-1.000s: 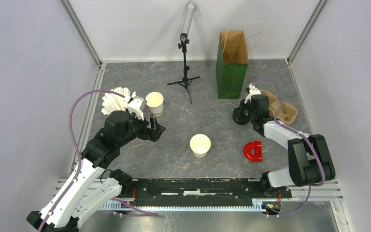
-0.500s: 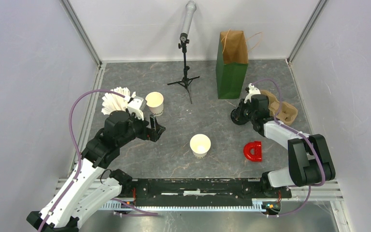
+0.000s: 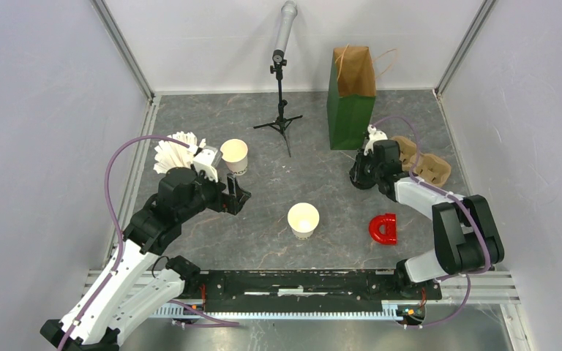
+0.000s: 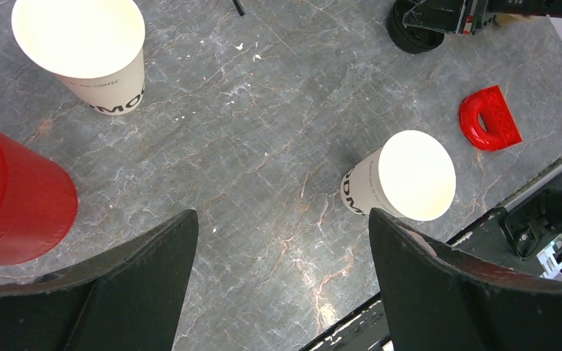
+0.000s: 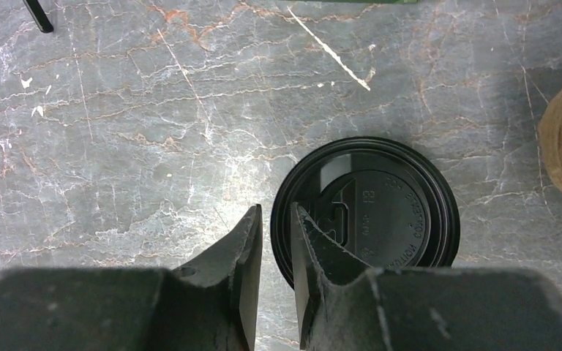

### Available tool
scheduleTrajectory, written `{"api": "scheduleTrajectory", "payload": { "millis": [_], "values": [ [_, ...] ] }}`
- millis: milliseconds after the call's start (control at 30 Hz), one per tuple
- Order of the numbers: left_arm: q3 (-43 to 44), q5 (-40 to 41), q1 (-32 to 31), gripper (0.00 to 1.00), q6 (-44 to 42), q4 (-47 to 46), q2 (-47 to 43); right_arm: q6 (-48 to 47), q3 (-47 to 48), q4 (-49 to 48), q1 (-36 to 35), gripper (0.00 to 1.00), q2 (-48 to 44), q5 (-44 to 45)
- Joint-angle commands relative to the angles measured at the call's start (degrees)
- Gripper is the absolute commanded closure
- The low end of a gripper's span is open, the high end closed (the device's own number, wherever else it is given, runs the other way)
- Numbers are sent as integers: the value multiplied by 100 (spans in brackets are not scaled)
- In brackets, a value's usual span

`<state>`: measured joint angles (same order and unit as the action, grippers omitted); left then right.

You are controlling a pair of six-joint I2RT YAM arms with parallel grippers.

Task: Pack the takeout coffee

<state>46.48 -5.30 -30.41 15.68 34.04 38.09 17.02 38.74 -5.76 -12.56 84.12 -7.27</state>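
The left claw hung wide open and empty above the grey marbled counter. Further right, near the tall green paper bag, a glossy, embossed round black plastic lid sat on the counter. The right claw was slightly parted astride its rim.

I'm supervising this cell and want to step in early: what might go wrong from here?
The right end effector, barely parted, straddles the rim of the black lid; pulling away may drag or flip it. The green bag stands upright just beyond that arm; a swing may topple it.
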Motion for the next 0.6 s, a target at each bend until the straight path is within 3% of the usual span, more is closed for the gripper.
{"api": "scheduleTrajectory", "payload": {
  "millis": [0,567],
  "values": [
    [-7,-138,-18,8,102,-269,-36,-148,317,39,-136,73,-22,291],
    [-6,-129,-19,8,90,-275,-1,-294,493,145,-333,77,369,648]
  ]
}}
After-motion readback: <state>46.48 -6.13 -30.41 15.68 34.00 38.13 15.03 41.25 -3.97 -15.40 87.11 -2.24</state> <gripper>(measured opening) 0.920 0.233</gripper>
